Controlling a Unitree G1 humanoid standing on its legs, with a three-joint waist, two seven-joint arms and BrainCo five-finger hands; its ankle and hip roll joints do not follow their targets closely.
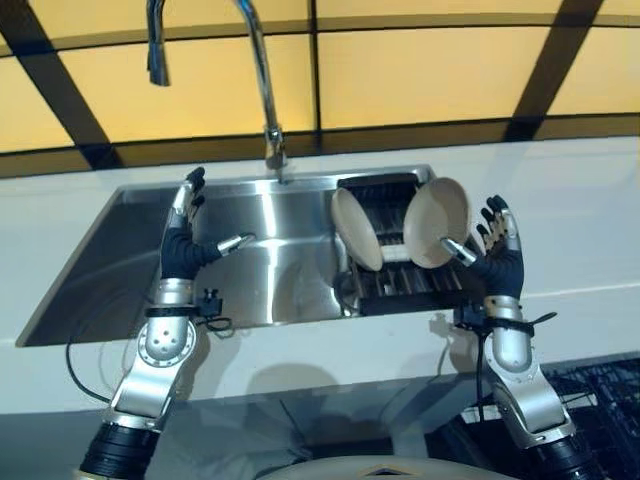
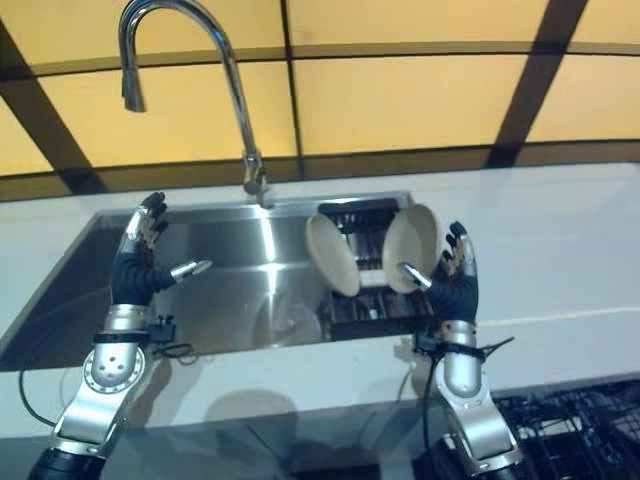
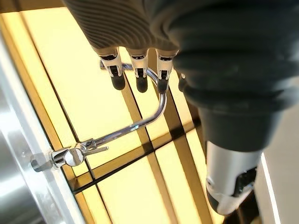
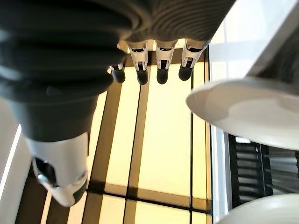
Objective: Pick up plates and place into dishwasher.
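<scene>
Stainless steel sink (image 1: pixel 150 260) occupies the centre-left of the frame, set into a white tabletop (image 1: pixel 580 230), with a curved chrome faucet (image 1: pixel 262 80) rising at its rear edge before yellow, dark-framed panels (image 1: pixel 420 70). A black dish rack (image 1: pixel 400 285) sits in the sink's right portion. Two beige plates stand on edge in it: the left plate (image 1: pixel 357 228) and the right plate (image 1: pixel 437 222), leaning apart. The right hand (image 1: pixel 497 250) is raised at centre-right just beside the right plate, fingers straight and spread, holding nothing; whether it touches the plate cannot be told. The left hand (image 1: pixel 184 235) is raised over the sink's left half, fingers extended, empty.
</scene>
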